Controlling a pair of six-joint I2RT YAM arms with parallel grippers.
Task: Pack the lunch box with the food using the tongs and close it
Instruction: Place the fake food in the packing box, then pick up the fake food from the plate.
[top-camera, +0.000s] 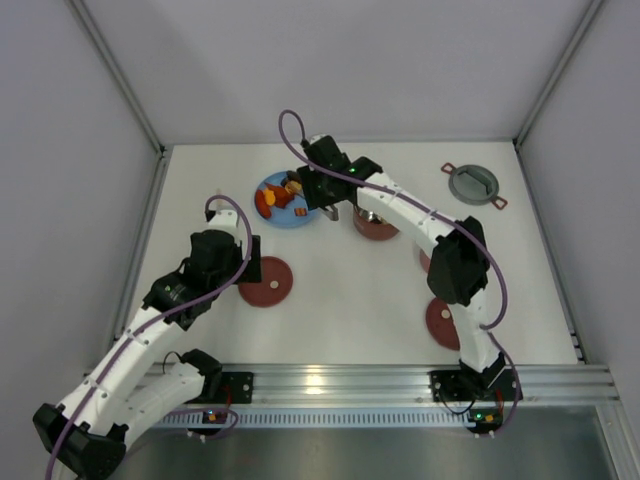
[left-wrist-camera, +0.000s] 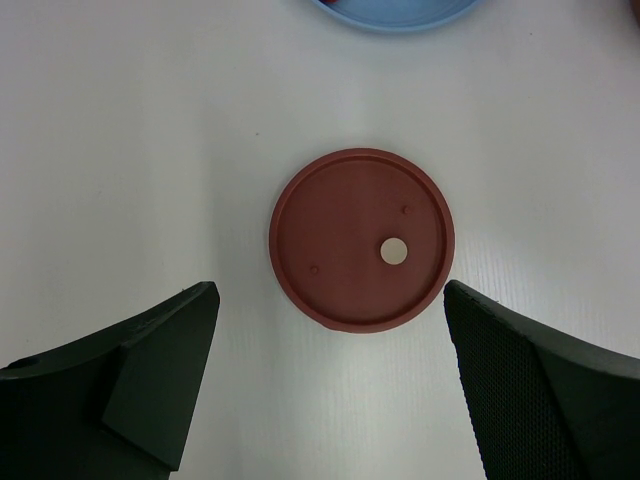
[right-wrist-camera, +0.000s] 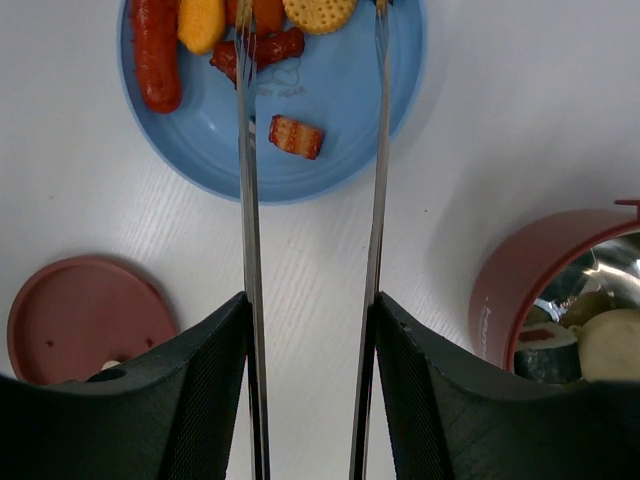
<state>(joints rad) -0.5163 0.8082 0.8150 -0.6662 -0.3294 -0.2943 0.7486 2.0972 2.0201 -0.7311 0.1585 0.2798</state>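
While the right hand (right-wrist-camera: 310, 315) is clamped on the tongs (right-wrist-camera: 247, 200), one slim arm pressed along each finger, their long axis runs straight ahead from it over the blue plate (right-wrist-camera: 370, 120). The tips pass out of the wrist view's top edge, straddling a round yellow cracker-like piece (right-wrist-camera: 270, 48) among the food. The open lunch box bowl (right-wrist-camera: 520, 290), with some pieces already inside, stands just beside this hand to its right, so a short rightward carry looks likely, with nothing standing between plate and bowl. The left hand (left-wrist-camera: 325, 345), fingers wide apart, hovers over a dark-red disc lid (left-wrist-camera: 350, 230), well apart from the plate. The grey cover (top-camera: 473, 184) lies at the table's (top-camera: 350, 310) far right.
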